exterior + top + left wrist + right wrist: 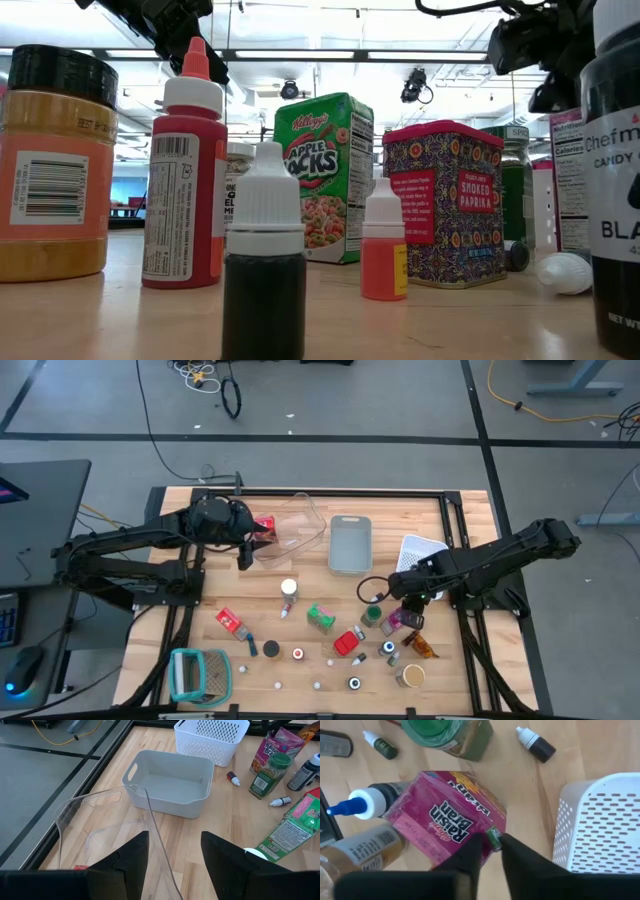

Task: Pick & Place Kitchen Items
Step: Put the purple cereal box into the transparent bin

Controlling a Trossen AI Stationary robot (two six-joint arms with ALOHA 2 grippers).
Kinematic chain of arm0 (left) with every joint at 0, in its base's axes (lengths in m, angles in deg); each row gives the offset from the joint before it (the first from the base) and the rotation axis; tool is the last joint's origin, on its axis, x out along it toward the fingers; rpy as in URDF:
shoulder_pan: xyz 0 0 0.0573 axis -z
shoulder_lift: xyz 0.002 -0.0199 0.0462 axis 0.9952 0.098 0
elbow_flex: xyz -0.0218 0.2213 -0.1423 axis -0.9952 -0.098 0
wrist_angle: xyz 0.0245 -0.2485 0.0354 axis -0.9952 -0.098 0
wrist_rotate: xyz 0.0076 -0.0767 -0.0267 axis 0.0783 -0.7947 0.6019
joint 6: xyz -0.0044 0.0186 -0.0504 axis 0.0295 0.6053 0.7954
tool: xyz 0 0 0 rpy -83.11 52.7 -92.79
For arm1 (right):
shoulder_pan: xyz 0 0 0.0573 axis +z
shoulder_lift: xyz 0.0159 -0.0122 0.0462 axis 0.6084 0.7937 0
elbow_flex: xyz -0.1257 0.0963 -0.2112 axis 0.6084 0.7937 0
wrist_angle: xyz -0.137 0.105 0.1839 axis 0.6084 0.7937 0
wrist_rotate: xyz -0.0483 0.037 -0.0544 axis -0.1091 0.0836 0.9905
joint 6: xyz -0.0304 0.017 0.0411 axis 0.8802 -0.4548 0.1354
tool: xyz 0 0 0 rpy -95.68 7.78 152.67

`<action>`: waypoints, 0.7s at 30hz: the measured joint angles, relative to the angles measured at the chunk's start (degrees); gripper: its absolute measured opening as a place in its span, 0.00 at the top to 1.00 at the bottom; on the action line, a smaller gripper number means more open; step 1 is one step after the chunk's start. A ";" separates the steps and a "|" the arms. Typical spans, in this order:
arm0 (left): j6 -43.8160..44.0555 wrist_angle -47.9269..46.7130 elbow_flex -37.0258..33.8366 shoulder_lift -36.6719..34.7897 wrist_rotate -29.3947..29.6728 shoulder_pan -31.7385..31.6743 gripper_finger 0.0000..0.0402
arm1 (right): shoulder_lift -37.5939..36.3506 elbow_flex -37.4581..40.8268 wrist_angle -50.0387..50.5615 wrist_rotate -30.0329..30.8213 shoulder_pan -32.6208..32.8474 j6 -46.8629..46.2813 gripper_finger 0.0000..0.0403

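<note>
I'm pinching the right gripper (492, 845) onto the pink Raisin Bran carton's (445, 820) corner beside the white perforated basket (600, 825), left gripper (175, 855) hovering open over the clear plastic bin (100, 820)

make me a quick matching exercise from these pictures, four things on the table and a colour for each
Things:
1. cereal box by the right gripper
2. mesh basket
3. solid bin
4. spice tin marked smoked paprika

Colours:
A. grey
B. red with a dark pattern
C. pink
D. white

Pairs: 1-C, 2-D, 3-A, 4-B
</note>
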 joint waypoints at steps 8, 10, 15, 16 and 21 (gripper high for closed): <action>0.02 0.00 0.00 0.01 -0.01 0.00 0.53 | 0.12 -0.24 -0.77 -0.36 -0.01 1.79 0.95; -0.05 0.04 0.00 0.00 0.00 0.02 0.53 | 0.32 -1.31 -0.67 -0.63 -0.01 2.81 0.96; -0.66 0.13 0.00 -0.01 0.00 0.00 0.53 | 0.35 -7.87 3.67 2.73 -0.11 5.49 0.98; -0.63 0.22 0.00 0.00 0.00 0.02 0.53 | 0.36 -9.51 5.35 3.92 -0.28 5.50 0.97; -0.61 0.26 0.00 0.01 -0.01 0.01 0.53 | 0.34 -18.93 13.94 8.98 -1.73 5.56 0.99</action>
